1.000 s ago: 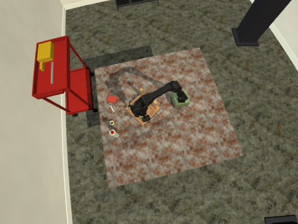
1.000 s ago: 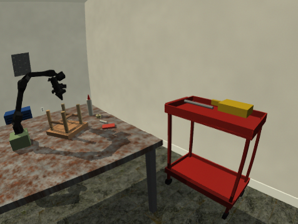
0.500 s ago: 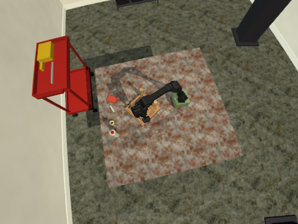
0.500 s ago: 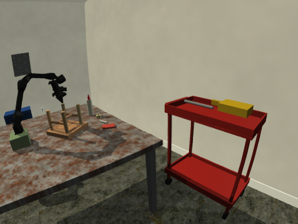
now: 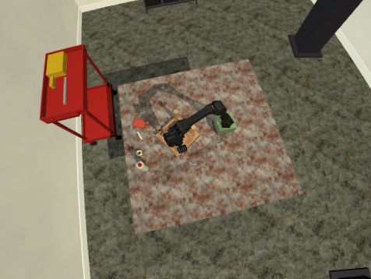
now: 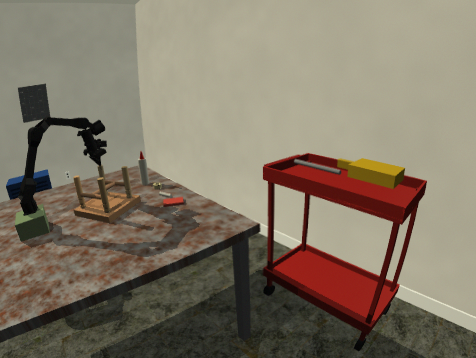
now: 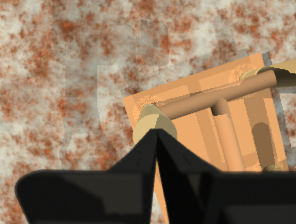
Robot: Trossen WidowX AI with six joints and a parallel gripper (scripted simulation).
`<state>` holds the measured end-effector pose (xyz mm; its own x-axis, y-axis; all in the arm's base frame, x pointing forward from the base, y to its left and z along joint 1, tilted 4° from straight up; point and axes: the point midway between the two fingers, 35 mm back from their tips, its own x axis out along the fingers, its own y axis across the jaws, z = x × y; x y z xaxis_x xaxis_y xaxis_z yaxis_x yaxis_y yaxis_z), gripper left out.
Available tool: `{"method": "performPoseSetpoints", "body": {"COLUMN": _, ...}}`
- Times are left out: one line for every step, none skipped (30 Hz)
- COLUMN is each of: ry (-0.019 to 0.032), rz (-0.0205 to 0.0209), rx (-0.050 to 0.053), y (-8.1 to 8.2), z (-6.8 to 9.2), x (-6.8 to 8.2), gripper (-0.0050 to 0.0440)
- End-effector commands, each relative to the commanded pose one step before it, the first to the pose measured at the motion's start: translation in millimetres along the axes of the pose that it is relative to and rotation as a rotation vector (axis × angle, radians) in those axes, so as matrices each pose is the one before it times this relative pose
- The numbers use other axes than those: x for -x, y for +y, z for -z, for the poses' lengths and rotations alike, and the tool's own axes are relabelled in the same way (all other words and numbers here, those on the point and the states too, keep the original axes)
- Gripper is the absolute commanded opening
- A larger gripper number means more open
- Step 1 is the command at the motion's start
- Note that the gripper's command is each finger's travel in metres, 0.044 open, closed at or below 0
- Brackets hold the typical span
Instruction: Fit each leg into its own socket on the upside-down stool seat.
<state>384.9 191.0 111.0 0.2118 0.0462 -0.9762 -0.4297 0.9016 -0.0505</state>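
The wooden stool (image 6: pixel 106 201) stands upside down on the table, seat (image 7: pixel 215 135) flat and all four legs upright in the corners, joined by rungs. Three leg tops show in the overhead view around the seat (image 5: pixel 178 137); my hand hides the fourth. My gripper (image 6: pixel 98 161) is shut and empty. It hovers just above the top of the far leg (image 6: pixel 101 172). In the wrist view the closed fingertips (image 7: pixel 156 132) point at the round top of that leg (image 7: pixel 155 122). I cannot tell whether the tips touch it.
A red block (image 5: pixel 139 123), a small white piece (image 5: pixel 139 135) and a white bottle with a red tip (image 6: pixel 143 170) lie left of the stool. My arm's green base (image 5: pixel 224 124) stands to the right. A red cart (image 6: pixel 340 235) with a yellow box (image 6: pixel 375 172) stands off the table.
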Motion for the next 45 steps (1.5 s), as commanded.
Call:
{"method": "performPoseSetpoints", "body": {"ry": 0.01342, "rz": -0.00437, "rx": 0.0042, "y": 0.59, "z": 4.08, "x": -9.74, "gripper": 0.0000}}
{"method": "performPoseSetpoints", "body": {"ry": 0.00000, "rz": 0.00000, "rx": 0.0000, "y": 0.00, "z": 0.26, "x": -0.96, "gripper": 0.0000}}
{"method": "performPoseSetpoints", "body": {"ry": 0.00000, "rz": 0.00000, "rx": 0.0000, "y": 0.00, "z": 0.26, "x": -0.96, "gripper": 0.0000}}
{"method": "performPoseSetpoints", "body": {"ry": 0.00000, "rz": 0.00000, "rx": 0.0000, "y": 0.00, "z": 0.26, "x": -0.96, "gripper": 0.0000}}
{"method": "performPoseSetpoints", "body": {"ry": 0.00000, "rz": 0.00000, "rx": 0.0000, "y": 0.00, "z": 0.27, "x": -0.96, "gripper": 0.0000}}
{"method": "performPoseSetpoints", "body": {"ry": 0.00000, "rz": 0.00000, "rx": 0.0000, "y": 0.00, "z": 0.27, "x": -0.96, "gripper": 0.0000}}
{"method": "performPoseSetpoints", "body": {"ry": 0.00000, "rz": 0.00000, "rx": 0.0000, "y": 0.00, "z": 0.28, "x": -0.96, "gripper": 0.0000}}
{"method": "performPoseSetpoints", "body": {"ry": 0.00000, "rz": 0.00000, "rx": 0.0000, "y": 0.00, "z": 0.28, "x": -0.96, "gripper": 0.0000}}
{"method": "performPoseSetpoints", "body": {"ry": 0.00000, "rz": 0.00000, "rx": 0.0000, "y": 0.00, "z": 0.28, "x": -0.96, "gripper": 0.0000}}
{"method": "performPoseSetpoints", "body": {"ry": 0.00000, "rz": 0.00000, "rx": 0.0000, "y": 0.00, "z": 0.29, "x": -0.95, "gripper": 0.0000}}
{"method": "performPoseSetpoints", "body": {"ry": 0.00000, "rz": 0.00000, "rx": 0.0000, "y": 0.00, "z": 0.29, "x": -0.95, "gripper": 0.0000}}
{"method": "performPoseSetpoints", "body": {"ry": 0.00000, "rz": 0.00000, "rx": 0.0000, "y": 0.00, "z": 0.00, "x": 0.00, "gripper": 0.0000}}
{"method": "performPoseSetpoints", "body": {"ry": 0.00000, "rz": 0.00000, "rx": 0.0000, "y": 0.00, "z": 0.00, "x": 0.00, "gripper": 0.0000}}
{"method": "performPoseSetpoints", "body": {"ry": 0.00000, "rz": 0.00000, "rx": 0.0000, "y": 0.00, "z": 0.24, "x": -0.79, "gripper": 0.0000}}
{"method": "performPoseSetpoints", "body": {"ry": 0.00000, "rz": 0.00000, "rx": 0.0000, "y": 0.00, "z": 0.15, "x": -0.48, "gripper": 0.0000}}
{"method": "performPoseSetpoints", "body": {"ry": 0.00000, "rz": 0.00000, "rx": 0.0000, "y": 0.00, "z": 0.05, "x": -0.16, "gripper": 0.0000}}
{"method": "performPoseSetpoints", "body": {"ry": 0.00000, "rz": 0.00000, "rx": 0.0000, "y": 0.00, "z": 0.00, "x": 0.00, "gripper": 0.0000}}
{"method": "performPoseSetpoints", "body": {"ry": 0.00000, "rz": 0.00000, "rx": 0.0000, "y": 0.00, "z": 0.00, "x": 0.00, "gripper": 0.0000}}
{"method": "performPoseSetpoints", "body": {"ry": 0.00000, "rz": 0.00000, "rx": 0.0000, "y": 0.00, "z": 0.00, "x": 0.00, "gripper": 0.0000}}
{"method": "performPoseSetpoints", "body": {"ry": 0.00000, "rz": 0.00000, "rx": 0.0000, "y": 0.00, "z": 0.00, "x": 0.00, "gripper": 0.0000}}
{"method": "performPoseSetpoints", "body": {"ry": 0.00000, "rz": 0.00000, "rx": 0.0000, "y": 0.00, "z": 0.00, "x": 0.00, "gripper": 0.0000}}
{"method": "performPoseSetpoints", "body": {"ry": 0.00000, "rz": 0.00000, "rx": 0.0000, "y": 0.00, "z": 0.00, "x": 0.00, "gripper": 0.0000}}
{"method": "performPoseSetpoints", "body": {"ry": 0.00000, "rz": 0.00000, "rx": 0.0000, "y": 0.00, "z": 0.00, "x": 0.00, "gripper": 0.0000}}
{"method": "performPoseSetpoints", "body": {"ry": 0.00000, "rz": 0.00000, "rx": 0.0000, "y": 0.00, "z": 0.00, "x": 0.00, "gripper": 0.0000}}
{"method": "performPoseSetpoints", "body": {"ry": 0.00000, "rz": 0.00000, "rx": 0.0000, "y": 0.00, "z": 0.00, "x": 0.00, "gripper": 0.0000}}
{"method": "performPoseSetpoints", "body": {"ry": 0.00000, "rz": 0.00000, "rx": 0.0000, "y": 0.00, "z": 0.00, "x": 0.00, "gripper": 0.0000}}
{"method": "performPoseSetpoints", "body": {"ry": 0.00000, "rz": 0.00000, "rx": 0.0000, "y": 0.00, "z": 0.00, "x": 0.00, "gripper": 0.0000}}
{"method": "performPoseSetpoints", "body": {"ry": 0.00000, "rz": 0.00000, "rx": 0.0000, "y": 0.00, "z": 0.00, "x": 0.00, "gripper": 0.0000}}
{"method": "performPoseSetpoints", "body": {"ry": 0.00000, "rz": 0.00000, "rx": 0.0000, "y": 0.00, "z": 0.00, "x": 0.00, "gripper": 0.0000}}
{"method": "performPoseSetpoints", "body": {"ry": 0.00000, "rz": 0.00000, "rx": 0.0000, "y": 0.00, "z": 0.00, "x": 0.00, "gripper": 0.0000}}
{"method": "performPoseSetpoints", "body": {"ry": 0.00000, "rz": 0.00000, "rx": 0.0000, "y": 0.00, "z": 0.01, "x": -0.06, "gripper": 0.0000}}
{"method": "performPoseSetpoints", "body": {"ry": 0.00000, "rz": 0.00000, "rx": 0.0000, "y": 0.00, "z": 0.03, "x": -0.12, "gripper": 0.0000}}
{"method": "performPoseSetpoints", "body": {"ry": 0.00000, "rz": 0.00000, "rx": 0.0000, "y": 0.00, "z": 0.03, "x": -0.13, "gripper": 0.0000}}
{"method": "performPoseSetpoints", "body": {"ry": 0.00000, "rz": 0.00000, "rx": 0.0000, "y": 0.00, "z": 0.03, "x": -0.13, "gripper": 0.0000}}
{"method": "performPoseSetpoints", "body": {"ry": 0.00000, "rz": 0.00000, "rx": 0.0000, "y": 0.00, "z": 0.03, "x": -0.13, "gripper": 0.0000}}
{"method": "performPoseSetpoints", "body": {"ry": 0.00000, "rz": 0.00000, "rx": 0.0000, "y": 0.00, "z": 0.03, "x": -0.13, "gripper": 0.0000}}
{"method": "performPoseSetpoints", "body": {"ry": 0.00000, "rz": 0.00000, "rx": 0.0000, "y": 0.00, "z": 0.03, "x": -0.13, "gripper": 0.0000}}
{"method": "performPoseSetpoints", "body": {"ry": 0.00000, "rz": 0.00000, "rx": 0.0000, "y": 0.00, "z": 0.03, "x": -0.13, "gripper": 0.0000}}
{"method": "performPoseSetpoints", "body": {"ry": 0.00000, "rz": 0.00000, "rx": 0.0000, "y": 0.00, "z": 0.03, "x": -0.13, "gripper": 0.0000}}
{"method": "performPoseSetpoints", "body": {"ry": 0.00000, "rz": 0.00000, "rx": 0.0000, "y": 0.00, "z": 0.03, "x": -0.13, "gripper": 0.0000}}
{"method": "performPoseSetpoints", "body": {"ry": 0.00000, "rz": 0.00000, "rx": 0.0000, "y": 0.00, "z": 0.03, "x": -0.13, "gripper": 0.0000}}
{"method": "performPoseSetpoints", "body": {"ry": 0.00000, "rz": 0.00000, "rx": 0.0000, "y": 0.00, "z": 0.03, "x": -0.13, "gripper": 0.0000}}
{"method": "performPoseSetpoints", "body": {"ry": 0.00000, "rz": 0.00000, "rx": 0.0000, "y": 0.00, "z": 0.03, "x": -0.13, "gripper": 0.0000}}
{"method": "performPoseSetpoints", "body": {"ry": 0.00000, "rz": 0.00000, "rx": 0.0000, "y": 0.00, "z": 0.03, "x": -0.13, "gripper": 0.0000}}
{"method": "performPoseSetpoints", "body": {"ry": 0.00000, "rz": 0.00000, "rx": 0.0000, "y": 0.00, "z": 0.03, "x": -0.13, "gripper": 0.0000}}
